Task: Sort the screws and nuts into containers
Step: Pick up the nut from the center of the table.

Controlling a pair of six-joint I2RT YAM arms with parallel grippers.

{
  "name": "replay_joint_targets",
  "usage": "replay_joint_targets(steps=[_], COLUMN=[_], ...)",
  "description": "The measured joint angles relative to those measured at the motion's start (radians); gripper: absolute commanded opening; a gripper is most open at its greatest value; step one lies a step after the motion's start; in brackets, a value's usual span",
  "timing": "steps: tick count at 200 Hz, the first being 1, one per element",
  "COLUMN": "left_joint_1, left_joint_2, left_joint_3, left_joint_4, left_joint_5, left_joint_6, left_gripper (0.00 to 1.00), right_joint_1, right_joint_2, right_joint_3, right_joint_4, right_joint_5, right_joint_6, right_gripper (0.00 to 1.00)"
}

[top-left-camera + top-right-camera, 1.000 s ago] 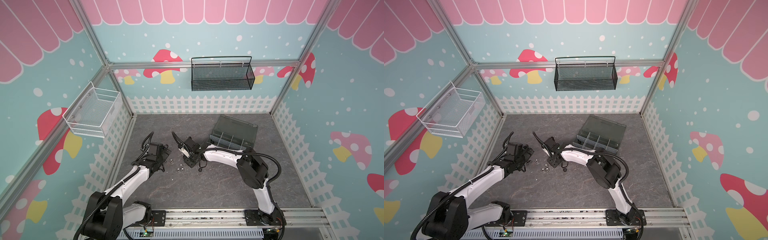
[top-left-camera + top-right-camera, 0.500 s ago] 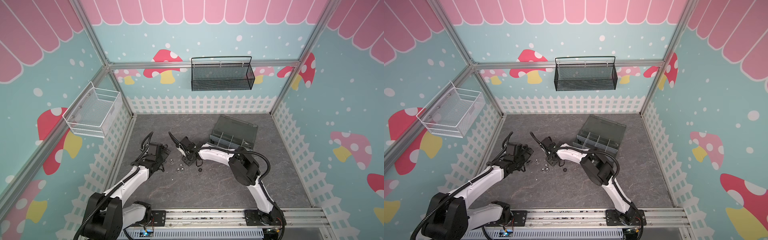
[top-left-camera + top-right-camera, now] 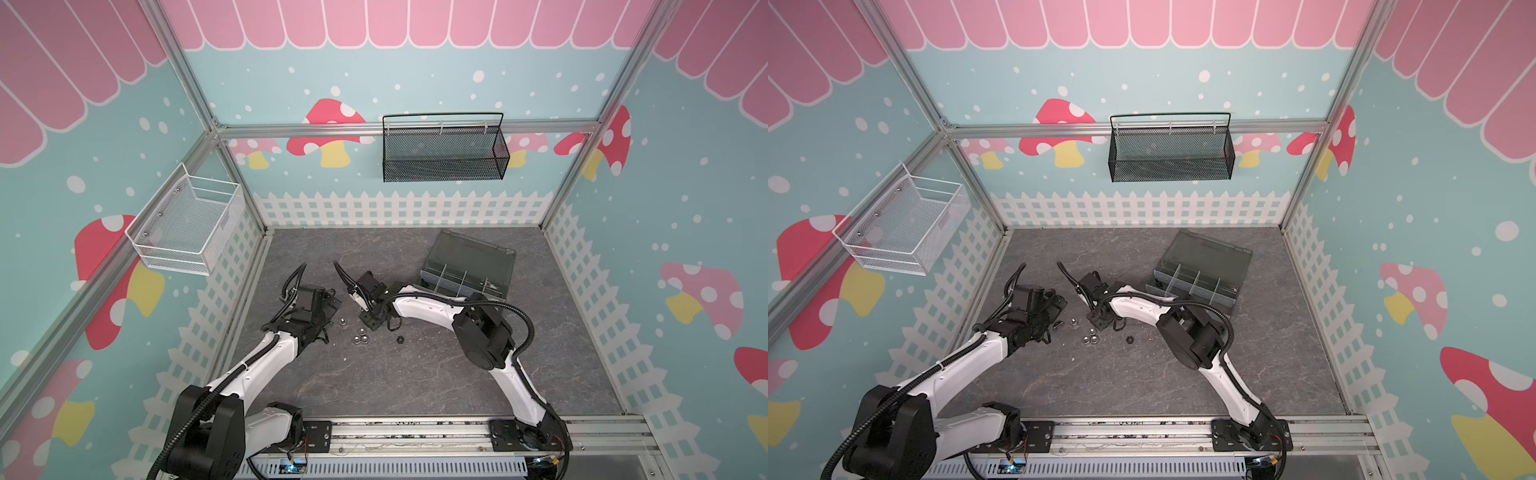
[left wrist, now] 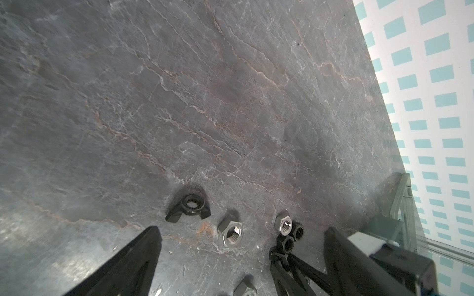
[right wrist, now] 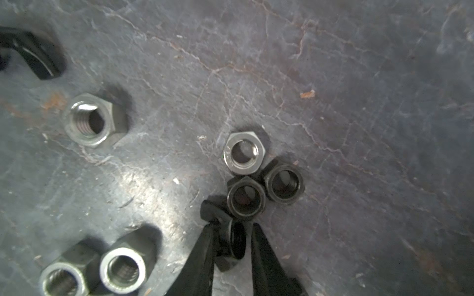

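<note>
**Right gripper set around a black winged piece — square pinch, straight lift**

The black winged piece [image 5: 233, 244] stands on edge on the worktop [image 3: 415, 382], between the jaws of the right gripper [image 5: 232, 226]. One finger touches it. On the other side a sliver of gap seems to show, so I cannot tell whether it is clamped. Whether it is a screw or a nut is hidden too.

Just beside it, perhaps touching, lies a black nut [image 5: 246, 197]. That nut touches a second black nut [image 5: 283, 184] and a small silver nut [image 5: 243, 153]. Further out are a large silver nut [image 5: 93, 120], a touching pair of silver nuts [image 5: 123, 267] and a black wing nut [image 4: 191, 205] with a centre hole.

In both top views the heap lies toward 9 o'clock of the worktop's middle. The organizer box [image 3: 469, 257], lid open, sits near, at about 2 o'clock from the heap. The left gripper [image 3: 332, 311] hangs at 9 o'clock of the heap, jaws spread wide and holding nothing.

The step in hand looks like the pinch itself. Done well, the jaws would meet the piece's flat faces squarely, since a thin part on edge may twist or squirt out. The lift should go straight up, so the neighbouring black nut is not dragged along. Only then should it be carried toward the cells [image 3: 1190, 284] — and the left gripper is best kept clear.
</note>
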Motion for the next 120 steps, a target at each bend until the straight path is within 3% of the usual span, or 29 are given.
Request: replay_joint_targets(steps=[61,120], left_joint_1=[0.004,0.005], left_joint_2=[0.0,0.0], left_joint_3=[0.0,0.0], left_joint_4=[0.0,0.0], left_joint_5=[0.0,0.001], left_joint_6=[0.0,0.0], left_gripper=[1.0,1.0], right_joint_1=[0.0,0.0], right_joint_2=[0.0,-0.026], right_joint_3=[-0.002,-0.045], right_joint_4=[0.0,0.023], right_joint_5=[-0.038,-0.04], right_joint_6=[0.01,0.012], right_gripper=[0.11,0.04])
